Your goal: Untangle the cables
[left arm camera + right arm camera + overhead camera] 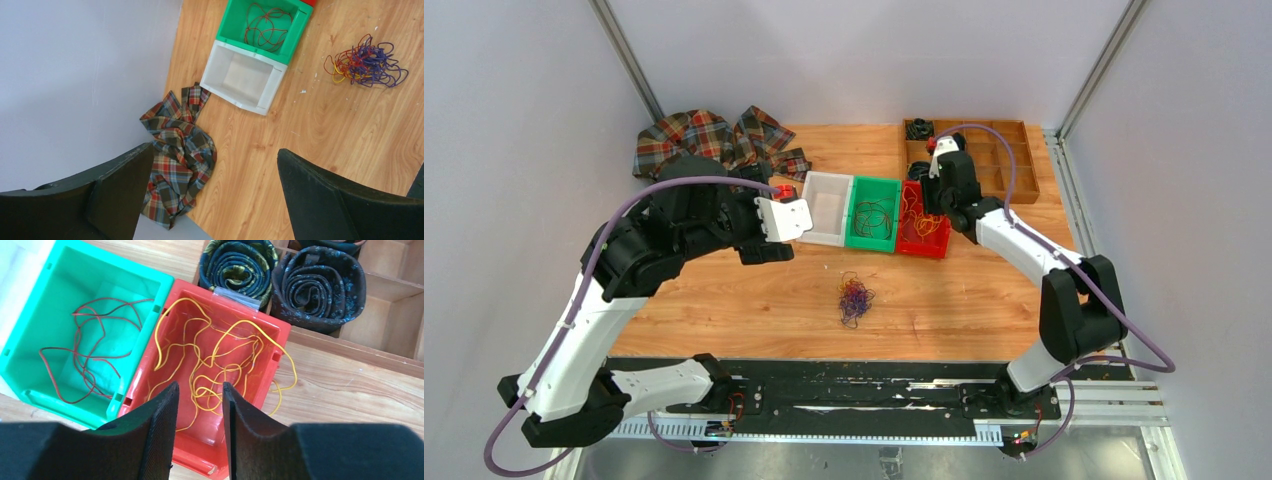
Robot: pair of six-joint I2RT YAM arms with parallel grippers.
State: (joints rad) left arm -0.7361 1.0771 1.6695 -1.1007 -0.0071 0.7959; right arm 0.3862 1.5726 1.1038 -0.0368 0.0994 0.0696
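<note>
A small tangle of cables, mostly purple with yellow and red strands, lies on the wooden table and also shows in the left wrist view. A yellow cable lies loose in the red bin, with one loop hanging over its right rim. A dark red-brown cable lies in the green bin. The white bin is empty. My right gripper hovers over the red bin, slightly open and empty. My left gripper is wide open and empty, held above the table left of the white bin.
A plaid cloth lies crumpled at the back left against the wall. A wooden compartment tray at the back right holds rolled dark items. The three bins stand side by side mid-table. Grey walls enclose the left, back and right.
</note>
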